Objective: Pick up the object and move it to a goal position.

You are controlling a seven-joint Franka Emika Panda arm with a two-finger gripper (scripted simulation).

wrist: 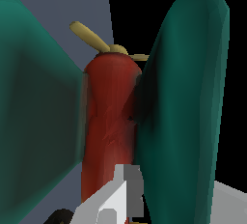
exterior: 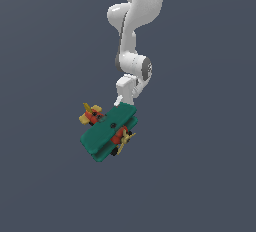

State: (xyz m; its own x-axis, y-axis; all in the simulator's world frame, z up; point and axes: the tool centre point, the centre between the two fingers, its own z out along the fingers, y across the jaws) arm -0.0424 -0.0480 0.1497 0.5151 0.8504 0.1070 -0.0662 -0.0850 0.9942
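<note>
The toy biplane [exterior: 109, 132] is seen directly beneath the gripper [exterior: 120, 104], tilted, against a plain grey ground. One biplane is counted, with two teal wings [wrist: 185, 117], one red body [wrist: 108, 121] and one yellow propeller [wrist: 94, 39]. In the wrist view one grey finger [wrist: 118, 196] is seen against the body; whether the jaws pinch it cannot be told.

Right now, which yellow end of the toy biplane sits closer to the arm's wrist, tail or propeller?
The yellow tail, at the exterior view's left beside the white wrist. The yellow propeller pokes out lower, past the teal-green wings.
</note>
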